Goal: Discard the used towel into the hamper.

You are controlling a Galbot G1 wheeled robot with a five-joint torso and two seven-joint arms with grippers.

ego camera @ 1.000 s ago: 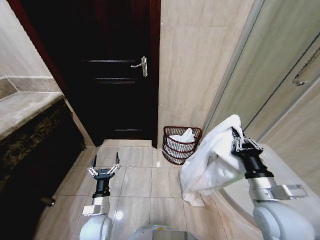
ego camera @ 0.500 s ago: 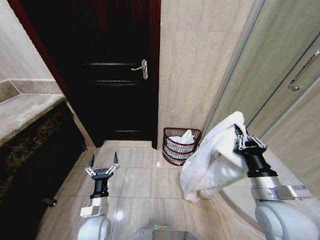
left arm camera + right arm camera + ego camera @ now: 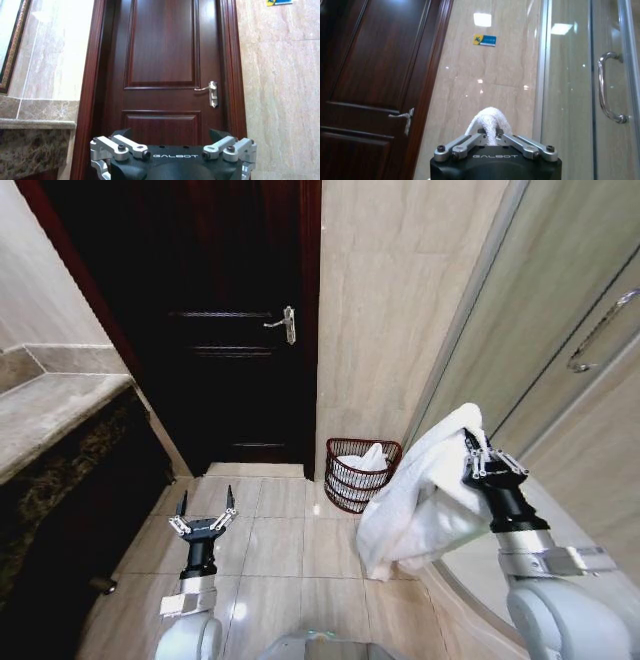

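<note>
A white towel (image 3: 425,495) hangs in long folds from my right gripper (image 3: 470,448), which is shut on its top edge at the right of the head view. In the right wrist view a bunched loop of the towel (image 3: 490,118) pokes up between the closed fingers. The hamper (image 3: 361,473), a small round dark reddish-brown wire basket, stands on the floor against the tiled wall beside the door, to the left of and beyond the towel, with white cloth inside it. My left gripper (image 3: 203,505) is held low over the floor tiles at the left, open and holding nothing.
A dark wooden door (image 3: 235,330) with a metal handle (image 3: 285,323) is straight ahead. A stone counter (image 3: 50,415) runs along the left. A glass shower screen with a bar handle (image 3: 600,330) and its curved base close off the right. Beige floor tiles (image 3: 290,540) lie between.
The whole head view has shifted slightly, so the camera moved. The hamper now sits a little farther left and lower in view. My right gripper still holds the towel; the left arm stays as before.
</note>
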